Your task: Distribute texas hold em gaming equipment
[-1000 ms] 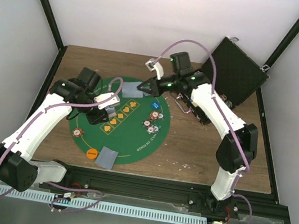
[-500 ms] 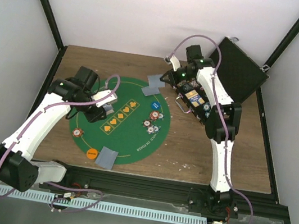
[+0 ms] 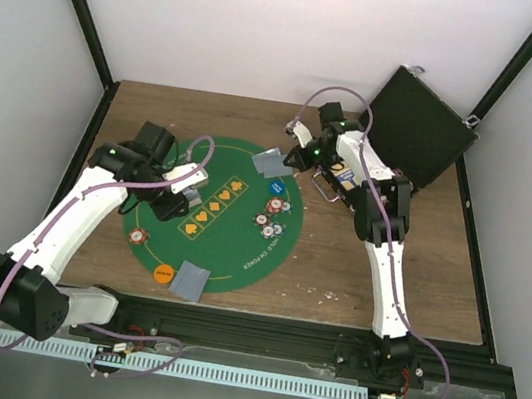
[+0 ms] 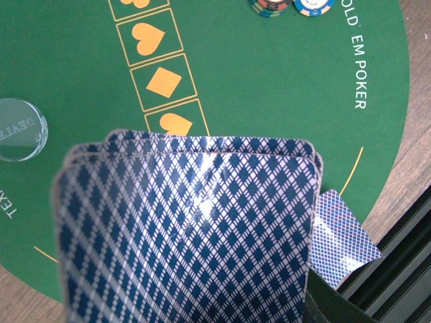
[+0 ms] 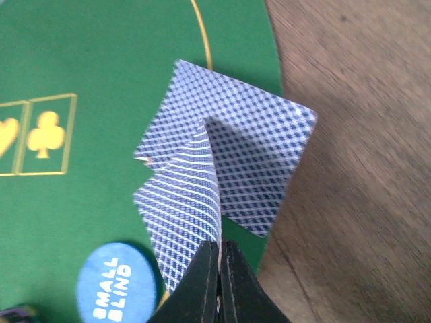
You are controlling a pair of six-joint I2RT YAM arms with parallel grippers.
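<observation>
My left gripper (image 3: 177,196) is shut on a fanned stack of blue-backed playing cards (image 4: 188,229) over the left of the green mat (image 3: 228,244); the cards hide its fingers. My right gripper (image 5: 219,259) is shut on one bent card (image 5: 182,202) at the mat's far right edge, over another card (image 5: 259,148) that lies half on the wood. In the top view that gripper (image 3: 292,157) sits by the cards (image 3: 270,163). A blue small-blind disc (image 3: 276,188), striped chips (image 3: 265,222), one chip (image 3: 140,236), an orange disc (image 3: 163,271) and cards (image 3: 191,280) lie on the mat.
A black hinged case (image 3: 414,127) stands open at the back right, close behind the right arm. A clear round button (image 4: 20,129) lies on the mat's left. White walls and black frame posts close in the wooden table (image 3: 337,261).
The right gripper has carried its card from the mat's far middle to the far right edge and lowered it beside the card there. The left arm has stayed put.
</observation>
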